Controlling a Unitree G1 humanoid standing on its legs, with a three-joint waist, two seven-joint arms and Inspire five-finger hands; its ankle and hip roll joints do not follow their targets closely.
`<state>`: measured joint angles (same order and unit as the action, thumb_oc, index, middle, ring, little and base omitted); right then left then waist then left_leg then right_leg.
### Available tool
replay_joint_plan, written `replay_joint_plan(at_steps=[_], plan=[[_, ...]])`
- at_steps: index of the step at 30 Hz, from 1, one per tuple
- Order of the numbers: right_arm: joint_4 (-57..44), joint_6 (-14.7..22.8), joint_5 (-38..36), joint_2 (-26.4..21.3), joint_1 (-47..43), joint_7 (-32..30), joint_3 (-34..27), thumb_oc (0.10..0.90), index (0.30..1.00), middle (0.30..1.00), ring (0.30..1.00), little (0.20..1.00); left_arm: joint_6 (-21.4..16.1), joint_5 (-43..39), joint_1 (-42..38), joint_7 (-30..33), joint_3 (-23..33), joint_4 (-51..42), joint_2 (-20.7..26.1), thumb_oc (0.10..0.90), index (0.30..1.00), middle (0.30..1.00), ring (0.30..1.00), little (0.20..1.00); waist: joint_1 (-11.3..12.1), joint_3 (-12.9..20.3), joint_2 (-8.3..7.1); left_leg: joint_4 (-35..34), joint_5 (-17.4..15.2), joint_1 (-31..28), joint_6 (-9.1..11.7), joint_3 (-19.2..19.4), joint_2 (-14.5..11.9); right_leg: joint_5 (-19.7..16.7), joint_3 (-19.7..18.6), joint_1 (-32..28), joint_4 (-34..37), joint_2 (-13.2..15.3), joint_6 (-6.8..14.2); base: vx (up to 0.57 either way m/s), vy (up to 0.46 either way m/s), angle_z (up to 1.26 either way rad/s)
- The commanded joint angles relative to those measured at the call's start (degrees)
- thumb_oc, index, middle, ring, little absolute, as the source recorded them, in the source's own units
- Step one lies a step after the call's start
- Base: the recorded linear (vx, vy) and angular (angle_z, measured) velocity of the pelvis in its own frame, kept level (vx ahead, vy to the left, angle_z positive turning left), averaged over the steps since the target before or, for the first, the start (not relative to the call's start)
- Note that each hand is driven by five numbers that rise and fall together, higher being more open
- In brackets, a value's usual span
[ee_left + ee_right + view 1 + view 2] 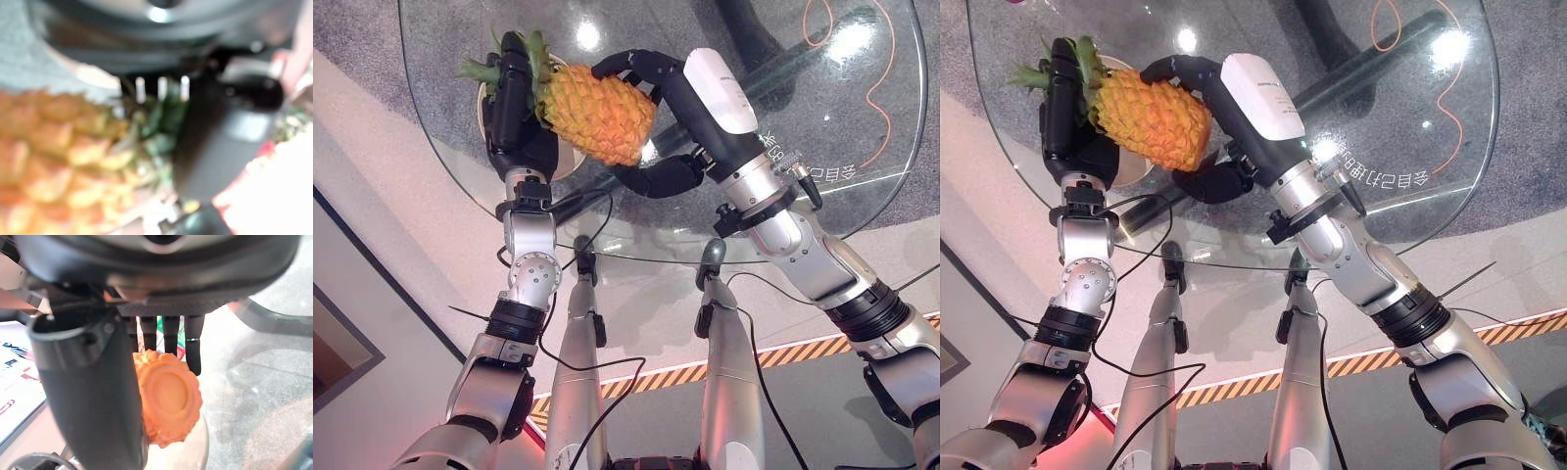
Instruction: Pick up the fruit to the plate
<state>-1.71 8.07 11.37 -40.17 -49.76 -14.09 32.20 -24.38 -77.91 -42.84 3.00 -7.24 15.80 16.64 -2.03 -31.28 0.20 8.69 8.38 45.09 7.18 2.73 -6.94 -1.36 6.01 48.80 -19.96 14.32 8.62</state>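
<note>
Curling round the pineapple (595, 113), your right hand (651, 117) grips its body; left hand (514, 98) clasps the leafy crown, above the plate (566, 162) on the glass table (822, 117). Likely heavy, stiff, prickly: hold mid-body

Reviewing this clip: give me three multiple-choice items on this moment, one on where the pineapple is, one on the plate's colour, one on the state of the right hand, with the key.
1. Where is the pineapple?
A. Held between both hands over the plate
B. Lying on the floor
C. Resting alone at the table's far edge

2. What colour is the plate?
A. Blue
B. Cream-white
C. Black

3. What is the right hand doing?
A. Hanging open away from the table
B. Curled round the pineapple's body
C. Pressing flat on the glass table

Key: 1 A, the left hand is at the leafy end and the right hand at the body, above the plate. 2 B, its pale rim shows beside the fruit. 3 B, fingers above and thumb below wrap the fruit.
</note>
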Motion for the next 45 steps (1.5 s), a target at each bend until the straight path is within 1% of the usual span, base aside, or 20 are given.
replay_joint_plan(at_steps=[1, 2, 4, 6, 7, 10, 12, 13, 14, 15, 21, 23, 25, 31, 32, 37, 40, 43, 45], plan=[[-5.4, 1.4, 1.5, 1.2, -3.4, -5.5, -3.8, 0.8, 0.9, 0.9, 0.9, 0.9, -5.2, 5.8, -6.1, -4.1, 0.6, -7.4, 1.3, 0.1, 0.3, 0.3, 0.3, 0.2, 0.7, 1.5, -2.0, 3.9, -4.1, 0.8, -0.2, 1.1, 1.7, -4.4, 3.7, -3.6, 8.6, -1.2, 0.6, 0.0, 0.0, 0.0], [-5.2, 1.3, 1.6, 1.3, -3.6, -5.9, -3.9, 0.8, 0.9, 0.9, 0.9, 0.9, -5.4, 5.9, -6.4, -4.1, 0.7, -7.2, 1.3, 0.1, 0.3, 0.3, 0.3, 0.2, 0.6, 1.5, -2.0, 3.8, -3.7, 1.2, -0.3, 1.1, 1.8, -4.8, 3.7, -3.2, 8.7, -1.1, 0.6, 0.0, 0.0, 0.0], [-5.2, 0.9, 2.0, 1.5, -3.1, -6.9, -4.1, 0.8, 0.9, 0.9, 0.9, 0.9, -5.6, 6.0, -6.0, -3.8, 0.9, -7.2, 1.3, 0.1, 0.3, 0.3, 0.3, 0.2, 0.7, 1.5, -1.93, 3.9, -4.2, 0.5, -0.2, 1.0, 1.7, -4.3, 3.7, -3.8, 8.5, -1.2, 0.6, 0.0, 0.0, 0.0], [-5.2, 0.8, 1.9, 1.5, -2.7, -7.6, -4.4, 0.8, 0.9, 0.9, 0.9, 0.9, -6.0, 6.5, -6.0, -3.2, 1.0, -7.5, 1.3, 0.1, 0.3, 0.3, 0.3, 0.2, 0.6, 1.5, -1.89, 3.9, -4.3, 0.5, -0.2, 1.1, 1.7, -4.2, 3.6, -3.8, 8.5, -1.2, 0.6, 0.0, 0.0, 0.0], [-5.2, 0.6, 2.2, 1.6, -2.9, -8.0, -4.8, 0.8, 0.9, 0.9, 0.9, 0.9, -6.5, 6.8, -6.4, -2.9, 1.1, -7.4, 1.3, 0.1, 0.3, 0.3, 0.3, 0.2, 0.5, 1.5, -1.91, 3.8, -3.8, 1.1, -0.3, 1.1, 1.8, -4.7, 3.7, -3.3, 8.7, -1.1, 0.5, 0.0, 0.0, 0.0], [-4.9, 0.5, 2.5, 2.0, -2.3, -9.2, -5.4, 0.8, 0.9, 0.9, 0.9, 0.9, -7.3, 7.4, -6.1, -2.2, 1.4, -7.3, 0.9, 0.1, 0.3, 0.3, 0.3, 0.2, 0.6, 1.5, -1.87, 3.9, -4.3, 0.5, -0.3, 1.1, 1.8, -4.2, 3.6, -3.7, 8.6, -1.2, 0.6, 0.0, 0.0, 0.0], [-5.0, 0.2, 2.7, 2.1, -2.6, -9.4, -5.7, 0.8, 0.9, 0.9, 0.9, 0.9, -7.4, 7.6, -6.4, -1.7, 1.7, -7.4, 0.9, 0.1, 0.3, 0.3, 0.3, 0.2, 0.5, 1.5, -1.84, 3.7, -3.8, 1.1, -0.4, 1.1, 1.9, -4.7, 3.6, -3.3, 8.7, -1.2, 0.5, 0.0, 0.0, 0.0], [-4.7, 0.1, 2.8, 2.3, -2.6, -9.7, -5.8, 0.8, 0.9, 0.9, 0.9, 0.9, -8.0, 8.0, -6.4, -1.4, 1.9, -7.0, 0.7, 0.1, 0.3, 0.3, 0.3, 0.2, 0.6, 1.5, -1.82, 3.9, -4.2, 0.6, -0.3, 1.1, 1.8, -4.2, 3.6, -3.7, 8.5, -1.2, 0.6, 0.0, 0.0, 0.0], [-4.7, 0.1, 2.9, 2.3, -2.8, -9.7, -6.0, 0.8, 0.9, 0.9, 0.9, 0.9, -8.1, 8.0, -6.6, -1.4, 2.0, -7.0, 0.8, 0.1, 0.3, 0.3, 0.3, 0.2, 0.5, 1.5, -1.82, 3.8, -3.7, 1.0, -0.4, 1.1, 1.9, -4.6, 3.6, -3.3, 8.6, -1.1, 0.5, 0.0, 0.0, 0.0], [-4.5, -0.1, 3.1, 2.4, -2.7, -9.8, -6.1, 0.8, 0.9, 0.9, 0.9, 0.9, -8.6, 8.3, -6.4, -1.1, 2.3, -6.9, 0.6, 0.1, 0.3, 0.3, 0.3, 0.2, 0.6, 1.5, -1.77, 3.9, -4.2, 0.6, -0.3, 1.1, 1.8, -4.2, 3.6, -3.6, 8.4, -1.2, 0.5, 0.0, 0.0, 0.0], [-4.3, -0.4, 3.7, 2.5, -2.6, -10.4, -6.7, 0.8, 0.9, 0.9, 0.9, 0.9, -10.0, 8.8, -6.6, 0.1, 3.1, -7.5, 0.3, 0.1, 0.3, 0.3, 0.3, 0.2, 0.6, 1.5, -1.71, 3.7, -3.7, 1.1, -0.3, 1.0, 1.8, -4.6, 3.7, -3.3, 8.7, -1.0, 0.5, 0.0, 0.0, 0.0], [-4.1, -0.4, 3.7, 2.6, -2.4, -10.4, -6.8, 0.8, 0.9, 0.9, 0.9, 0.9, -10.4, 9.0, -6.3, 0.5, 3.4, -7.6, 0.2, 0.1, 0.3, 0.3, 0.3, 0.2, 0.7, 1.5, -1.63, 3.6, -4.0, 0.6, -0.2, 1.1, 1.7, -4.1, 3.7, -3.7, 8.5, -1.1, 0.6, 0.0, 0.0, 0.0], [-4.0, -0.6, 3.7, 2.6, -2.6, -10.7, -7.0, 0.8, 0.9, 0.9, 0.9, 0.9, -11.8, 8.6, -6.5, 1.0, 3.9, -7.8, 0.0, 0.1, 0.3, 0.3, 0.3, 0.2, 0.7, 1.5, -1.64, 3.2, -3.5, 0.9, -0.3, 1.1, 1.8, -4.5, 3.8, -3.4, 8.7, -1.1, 0.4, 0.0, 0.0, 0.0], [-3.7, -1.0, 4.1, 3.4, -2.2, -10.9, -7.0, 0.8, 0.9, 0.9, 0.9, 0.9, -14.0, 7.2, -6.3, 1.6, 4.7, -8.3, -0.8, 0.1, 0.3, 0.3, 0.3, 0.2, 0.8, 1.5, -1.68, 3.1, -4.0, 0.1, -0.2, 1.0, 1.8, -4.0, 3.9, -4.1, 8.7, -1.1, 0.6, 0.0, 0.0, 0.0], [-3.6, -1.2, 4.0, 3.4, -2.6, -10.9, -7.1, 0.8, 0.9, 0.9, 0.9, 0.9, -14.6, 6.8, -6.6, 1.7, 5.0, -8.5, -1.0, 0.1, 0.3, 0.3, 0.3, 0.2, 0.8, 1.5, -1.69, 2.8, -3.5, 0.4, -0.3, 1.1, 1.9, -4.5, 3.9, -3.8, 8.9, -1.0, 0.5, 0.0, 0.0, 0.0], [-3.6, -1.2, 4.5, 3.9, -2.6, -11.1, -7.1, 0.8, 0.9, 0.9, 0.9, 0.9, -15.2, 3.0, -6.8, 0.6, 5.6, -10.0, -2.1, 0.1, 0.3, 0.3, 0.3, 0.2, 0.9, 1.5, -1.76, 2.7, -3.4, 0.5, -0.2, 1.0, 1.8, -4.5, 4.0, -3.8, 9.1, -1.0, 0.4, 0.0, 0.0, 0.0], [-3.8, -1.7, 4.7, 4.1, -2.7, -11.2, -7.1, 0.8, 0.9, 0.9, 0.9, 0.9, -15.5, 2.4, -6.8, 0.3, 5.7, -10.6, -2.5, 0.1, 0.3, 0.3, 0.3, 0.2, 0.9, 1.5, -1.82, 2.6, -3.4, 0.5, -0.2, 1.0, 1.8, -4.5, 3.9, -3.8, 9.2, -1.0, 0.4, 0.0, 0.0, 0.0], [-4.0, -2.2, 4.6, 3.9, -2.4, -11.4, -7.1, 0.8, 0.9, 0.9, 0.9, 0.9, -16.5, 4.0, -6.4, 1.3, 5.8, -11.3, -2.9, 0.1, 0.3, 0.3, 0.3, 0.2, 0.9, 1.5, -1.83, 2.5, -3.8, 0.0, -0.1, 1.0, 1.7, -4.1, 3.8, -4.3, 9.2, -1.1, 0.5, 0.0, 0.0, 0.0], [-3.5, -3.0, 4.6, 3.6, -2.0, -13.2, -7.5, 0.8, 0.9, 0.9, 0.9, 0.9, -19.4, 10.5, -6.5, 5.0, 6.2, -11.5, -2.6, 0.1, 0.3, 0.3, 0.3, 0.2, 0.8, 1.5, -1.83, 2.4, -3.4, 0.3, -0.2, 1.1, 1.8, -4.5, 3.7, -4.0, 9.4, -1.1, 0.3, 0.0, 0.0, 0.0]])
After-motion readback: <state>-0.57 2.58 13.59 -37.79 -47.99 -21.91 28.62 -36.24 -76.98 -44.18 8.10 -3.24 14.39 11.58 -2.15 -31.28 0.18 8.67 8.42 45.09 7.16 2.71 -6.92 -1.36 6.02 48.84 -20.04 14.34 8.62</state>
